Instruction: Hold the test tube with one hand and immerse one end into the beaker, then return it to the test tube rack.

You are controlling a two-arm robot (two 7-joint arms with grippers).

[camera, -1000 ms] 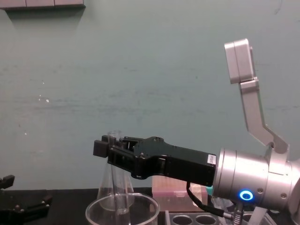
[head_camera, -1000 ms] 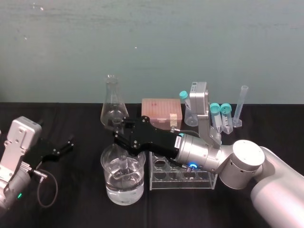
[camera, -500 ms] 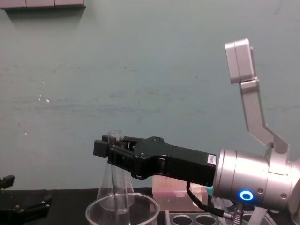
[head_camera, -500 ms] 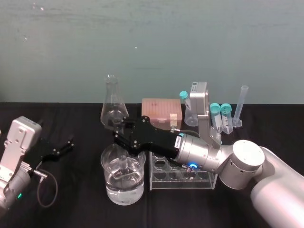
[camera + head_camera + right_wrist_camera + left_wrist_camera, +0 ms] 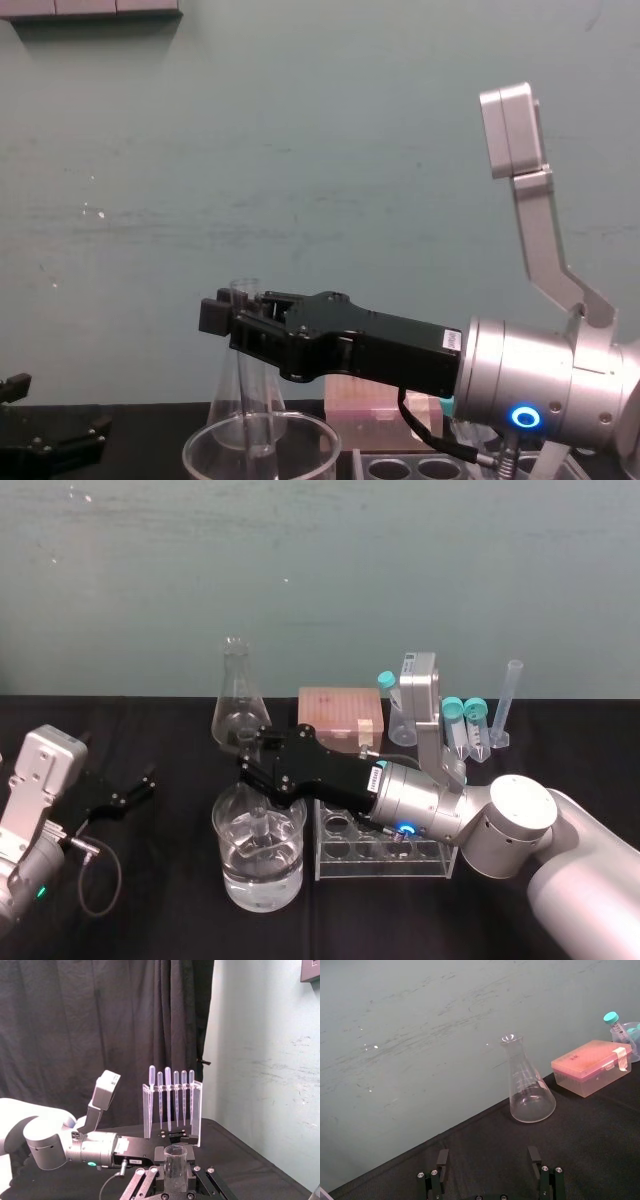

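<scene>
The long slim clear glass test tube stands upright, clamped near its open top by the black two-fingered right pincer. Over the last second nothing has shifted, so the dip looks paused at its lowest. Straight below the pincer sits the wide clear glass beaker, part-filled with water. The tube's round end is inside it, about at the waterline. Back beside the pincer's wrist waits the pale translucent test tube rack. The head view shows tube end and water; the chest view cuts both off but gives the grip side-on. The left pincer rests spread wide, well away on the black worktop.
</scene>
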